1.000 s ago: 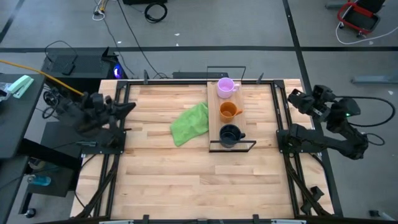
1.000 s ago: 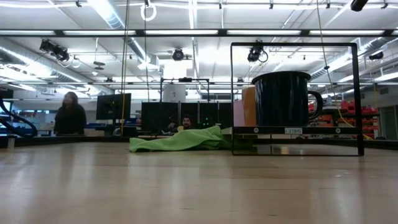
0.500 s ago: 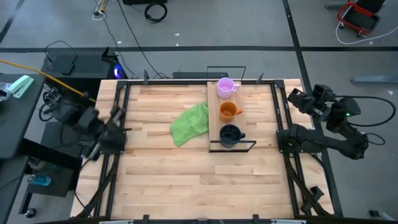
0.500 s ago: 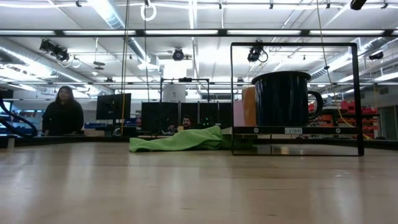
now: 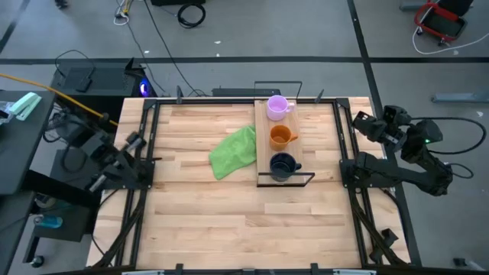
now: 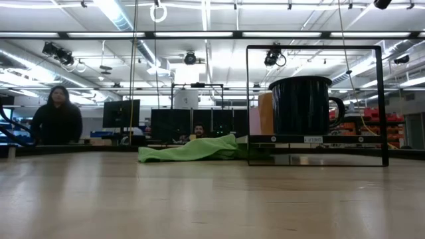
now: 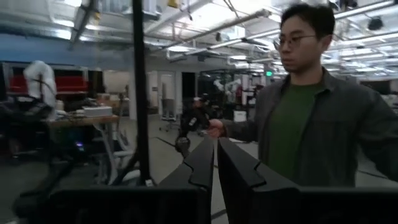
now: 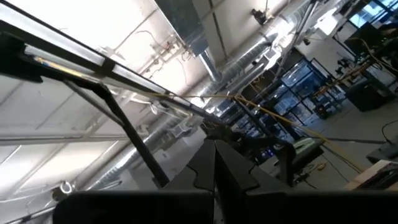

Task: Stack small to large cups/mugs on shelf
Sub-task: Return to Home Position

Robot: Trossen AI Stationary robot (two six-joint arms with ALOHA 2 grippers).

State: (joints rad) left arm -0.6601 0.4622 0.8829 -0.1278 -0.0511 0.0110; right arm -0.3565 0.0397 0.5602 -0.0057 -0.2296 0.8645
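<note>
Three mugs stand on their bases in a row along the shelf (image 5: 263,145). The pale purple mug (image 5: 277,107) is at the far end, the orange mug (image 5: 282,136) in the middle and the dark mug (image 5: 282,165) at the near end. In the low view the dark mug (image 6: 302,105) stands in front of the orange mug (image 6: 265,113). My left gripper (image 5: 136,140) (image 7: 216,146) is shut and holds nothing, off the table's left edge. My right gripper (image 5: 357,120) (image 8: 214,149) is shut and holds nothing, raised off the right edge.
A crumpled green cloth (image 5: 234,151) (image 6: 192,149) lies on the tabletop just left of the shelf. Black frame rails (image 5: 145,145) run along both side edges of the table. A person (image 7: 311,106) stands beyond my left gripper, and another person (image 6: 56,123) beyond the far edge.
My left gripper has drawn back from over the table's left edge toward its own base, rising a little, and its wrist has rolled and swung round. The mugs, shelf and cloth have stayed put. The person beyond the far edge has shifted.
</note>
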